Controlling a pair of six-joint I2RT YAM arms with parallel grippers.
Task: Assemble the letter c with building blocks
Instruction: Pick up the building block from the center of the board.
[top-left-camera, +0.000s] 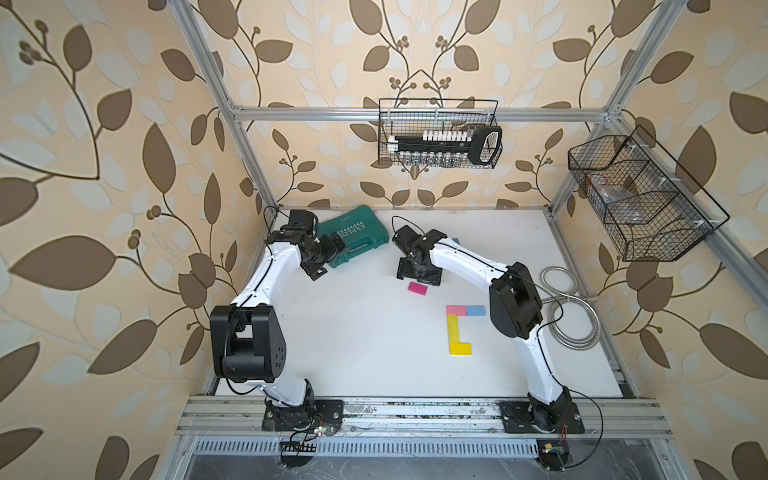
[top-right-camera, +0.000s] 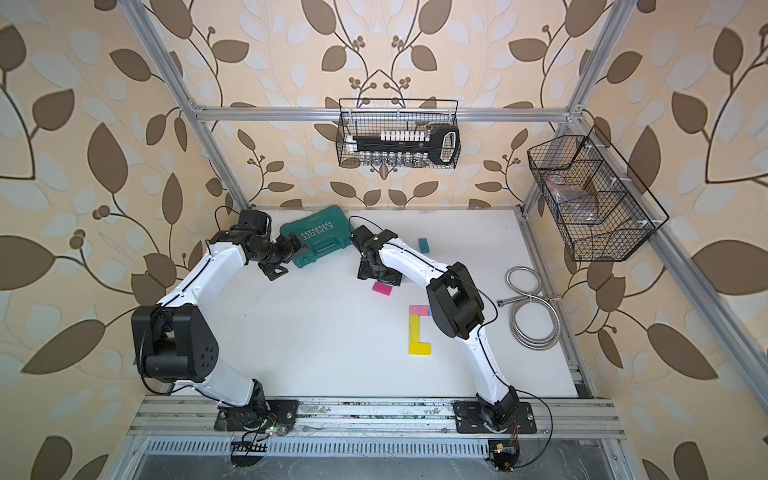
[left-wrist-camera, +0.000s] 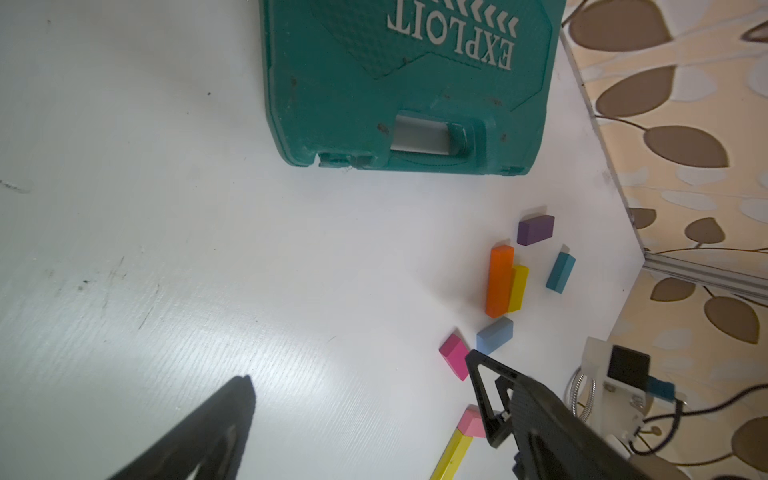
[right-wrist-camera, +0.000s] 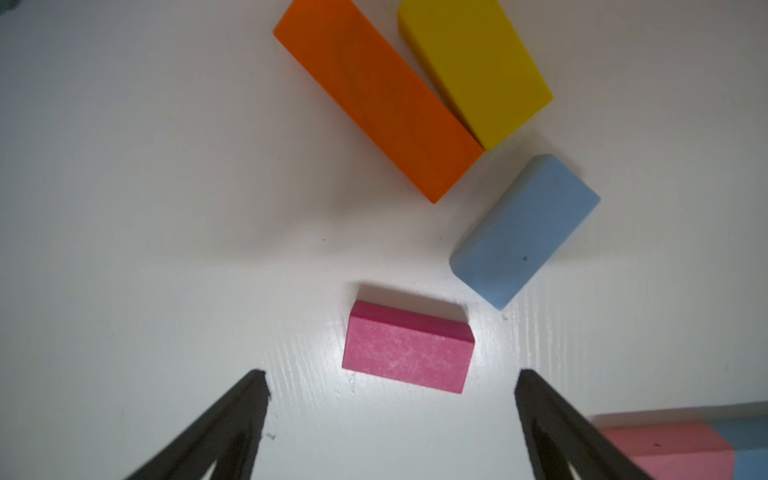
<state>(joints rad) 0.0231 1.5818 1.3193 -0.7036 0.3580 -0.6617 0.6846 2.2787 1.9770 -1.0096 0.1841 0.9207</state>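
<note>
Though half hidden under its wrist from above, right pincer (right-wrist-camera: 391, 376) wide, empty, near magenta block (right-wrist-camera: 409, 347); left pincer (left-wrist-camera: 358, 368) wide

i see the case (top-left-camera: 353, 239) lying at the far left of the table (top-left-camera: 353, 365), and to its right, under my right arm (top-left-camera: 465, 257), the loose blocks (left-wrist-camera: 498, 282) sit near one another, two of them touching. one lone block (top-left-camera: 419, 289) lies just in front of that bunch, with the right gripper (right-wrist-camera: 391, 374) hanging close by it. nearer me and further right lies the part-built letter (top-left-camera: 455, 328), open to the right, and the hose (top-left-camera: 569, 316) is coiled beyond it at the table's right edge.
</note>
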